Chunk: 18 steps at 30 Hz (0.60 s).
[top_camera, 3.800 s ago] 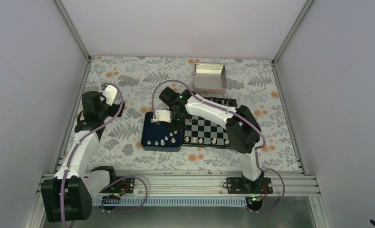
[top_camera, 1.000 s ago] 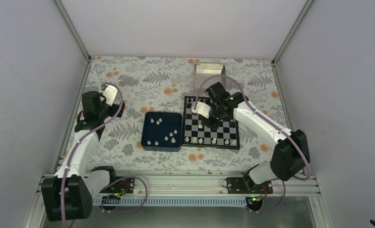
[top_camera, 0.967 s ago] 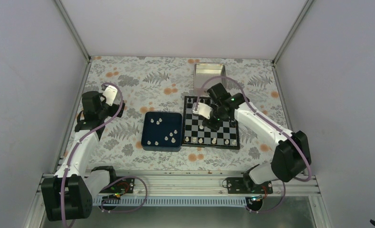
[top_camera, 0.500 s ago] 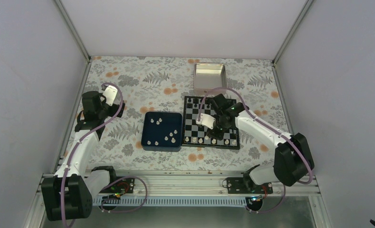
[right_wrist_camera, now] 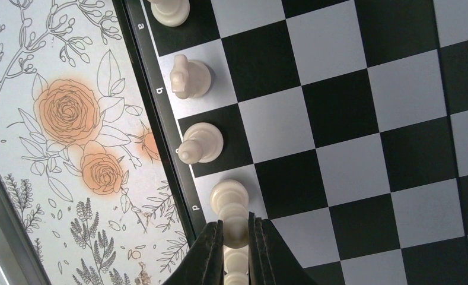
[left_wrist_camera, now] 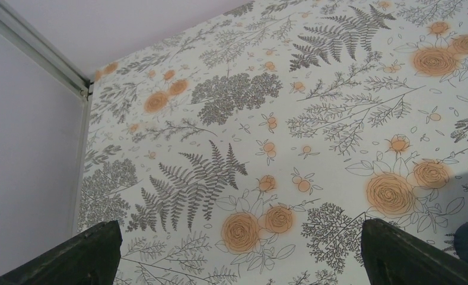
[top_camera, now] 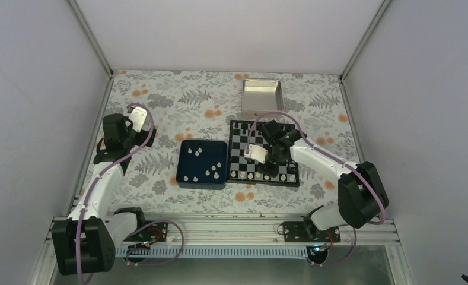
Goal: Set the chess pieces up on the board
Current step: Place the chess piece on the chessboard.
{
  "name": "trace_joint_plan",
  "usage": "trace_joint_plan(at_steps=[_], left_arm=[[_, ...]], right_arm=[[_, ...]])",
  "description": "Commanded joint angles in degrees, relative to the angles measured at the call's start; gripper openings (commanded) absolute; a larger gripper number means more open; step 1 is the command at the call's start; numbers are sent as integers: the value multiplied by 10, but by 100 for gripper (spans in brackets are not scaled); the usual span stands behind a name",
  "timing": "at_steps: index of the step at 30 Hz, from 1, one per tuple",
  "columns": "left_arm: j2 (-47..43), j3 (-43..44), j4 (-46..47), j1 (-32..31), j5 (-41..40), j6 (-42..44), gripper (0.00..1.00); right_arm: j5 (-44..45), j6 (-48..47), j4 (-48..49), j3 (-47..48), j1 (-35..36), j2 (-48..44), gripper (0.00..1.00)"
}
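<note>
The chequered board (top_camera: 236,126) lies right of centre, with several white pieces (top_camera: 250,175) along its near row and black ones along the far row. My right gripper (top_camera: 266,168) is low over that near row. In the right wrist view it (right_wrist_camera: 236,230) is shut on a cream piece (right_wrist_camera: 229,200) whose base is on the light square by the rim letter d. A bishop-like piece (right_wrist_camera: 199,142) and a knight (right_wrist_camera: 189,77) stand on neighbouring squares. My left gripper (top_camera: 145,135) hangs open and empty over the cloth at the left (left_wrist_camera: 237,255).
A dark blue tray (top_camera: 184,178) left of the board holds several loose white pieces (top_camera: 211,173). A silver tin (top_camera: 262,97) stands behind the board. The floral cloth (left_wrist_camera: 267,124) covers the table, with walls on three sides.
My right arm has swung from the blue tray across to the board, then drawn back and down to the near row with the piece. The left arm has not moved.
</note>
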Motion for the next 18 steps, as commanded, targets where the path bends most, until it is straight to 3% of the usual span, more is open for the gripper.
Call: trace_joint_plan(at_steps=[1,18], left_arm=[[7,-1,7,4,1,-5,100],[7,-2,7,4,1,-4,100]], right_arm=[[-3,1,7,-8,-4,5,9],[2,-2,-4,-13,-4,5,9]])
